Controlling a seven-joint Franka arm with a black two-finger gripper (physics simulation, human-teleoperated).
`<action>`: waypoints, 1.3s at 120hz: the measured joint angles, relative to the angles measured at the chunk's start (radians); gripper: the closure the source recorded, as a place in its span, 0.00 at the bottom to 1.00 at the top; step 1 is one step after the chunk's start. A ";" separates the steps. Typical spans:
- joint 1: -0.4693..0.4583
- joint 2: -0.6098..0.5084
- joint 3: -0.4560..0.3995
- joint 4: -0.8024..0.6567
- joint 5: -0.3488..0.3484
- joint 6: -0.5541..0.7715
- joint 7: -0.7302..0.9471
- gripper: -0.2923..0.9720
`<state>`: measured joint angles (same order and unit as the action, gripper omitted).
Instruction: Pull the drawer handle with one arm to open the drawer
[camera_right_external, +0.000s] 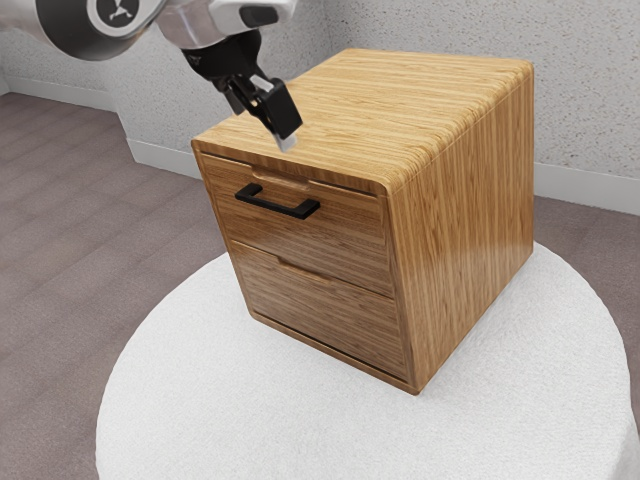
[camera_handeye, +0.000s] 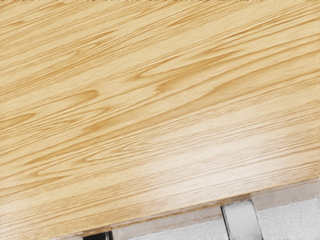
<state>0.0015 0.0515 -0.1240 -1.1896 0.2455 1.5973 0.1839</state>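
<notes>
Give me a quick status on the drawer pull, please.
End effector open, above cabinet, at its top front edge. Handle untouched, top drawer shut. That edge lies between end effector and handle.

Wood cabinet (camera_right_external: 400, 130) on white table (camera_right_external: 300, 420)

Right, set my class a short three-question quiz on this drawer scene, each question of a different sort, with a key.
1. True or false: the top drawer is pulled out.
2. Where is the gripper? A: clamped on the handle. B: above the cabinet's top front edge. C: below the handle.
3. Fill in: the black handle sits on the ___ drawer.
Key: 1 false, its front lies flush with the cabinet. 2 B. 3 top.
</notes>
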 joint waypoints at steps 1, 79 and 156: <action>0.000 -0.001 0.000 -0.002 0.000 0.000 0.001 0.24; -0.012 -0.667 -0.035 -0.819 -0.034 0.340 0.284 0.25; 0.068 -0.442 0.012 -0.743 -0.055 0.639 0.920 0.25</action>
<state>0.0698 -0.3907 -0.1116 -1.9322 0.1900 2.2366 1.1043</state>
